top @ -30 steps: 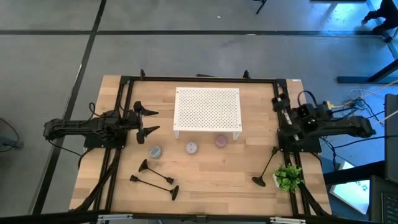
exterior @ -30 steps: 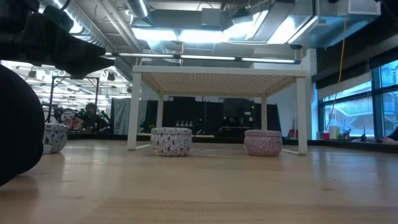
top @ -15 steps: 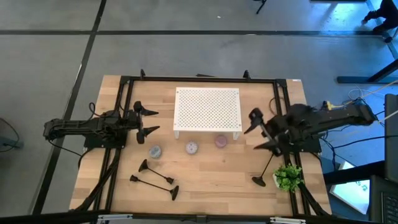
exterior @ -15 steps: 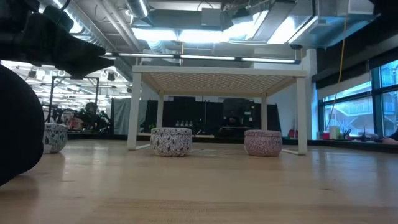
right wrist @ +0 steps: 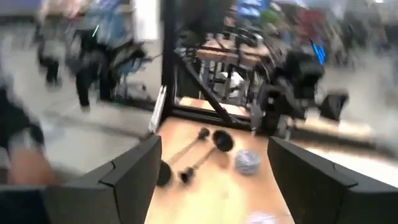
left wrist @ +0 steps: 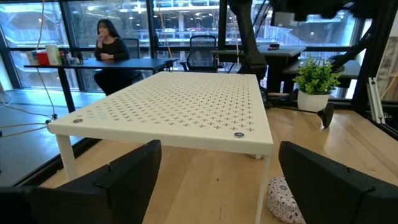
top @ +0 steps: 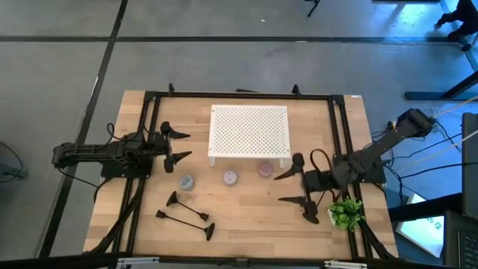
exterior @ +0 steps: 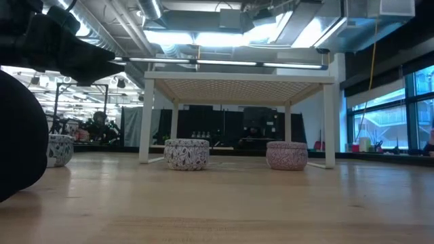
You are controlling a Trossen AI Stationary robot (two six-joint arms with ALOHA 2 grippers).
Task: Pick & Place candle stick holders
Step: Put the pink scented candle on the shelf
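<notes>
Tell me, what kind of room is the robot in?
Probably a big office or robot lab. In front of glass walls there are desks and office chairs, a person sits at a desk, and bare pipes and strip lights run along the ceiling.

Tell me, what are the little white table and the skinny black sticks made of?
White table: probably painted metal, since its flat top is punched with neat rows of tiny holes.
Candle stick holders: likely metal too, thin, matte black, with flared round bases. I can't be sure.
</notes>
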